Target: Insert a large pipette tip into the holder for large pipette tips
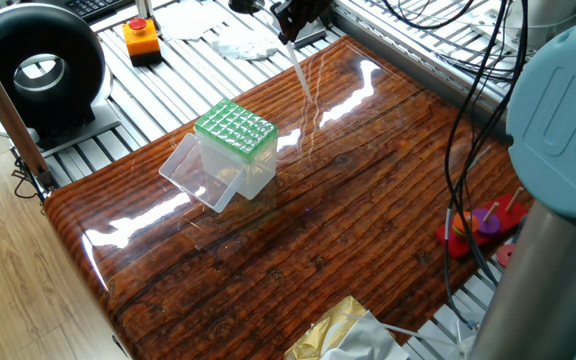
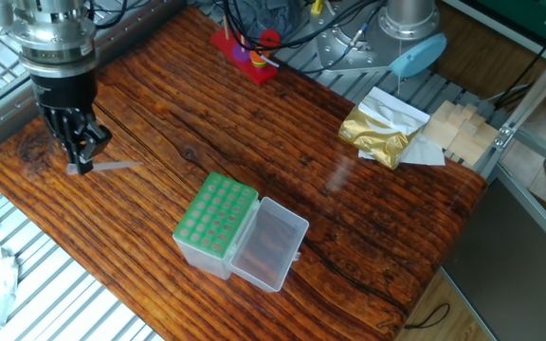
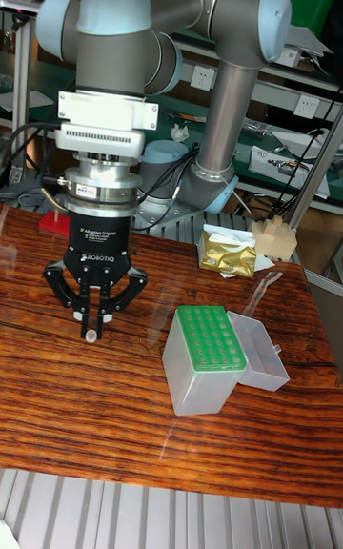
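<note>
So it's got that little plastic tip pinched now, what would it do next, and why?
Probably carry it over towards the holder. The gripper is shut on the large pipette tip, which is held high and nearly flat near the table edge, well apart from the green-topped holder. It already has the height for carrying and tilting it upright.

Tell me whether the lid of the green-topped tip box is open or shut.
Open. The clear lid is swung back and lies beside the box on the table, leaving the green grid of holes uncovered.

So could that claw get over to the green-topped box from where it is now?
Probably yes. The gripper, shut on the pipette tip, hangs off to one side of the holder, with only bare tabletop between them.
</note>
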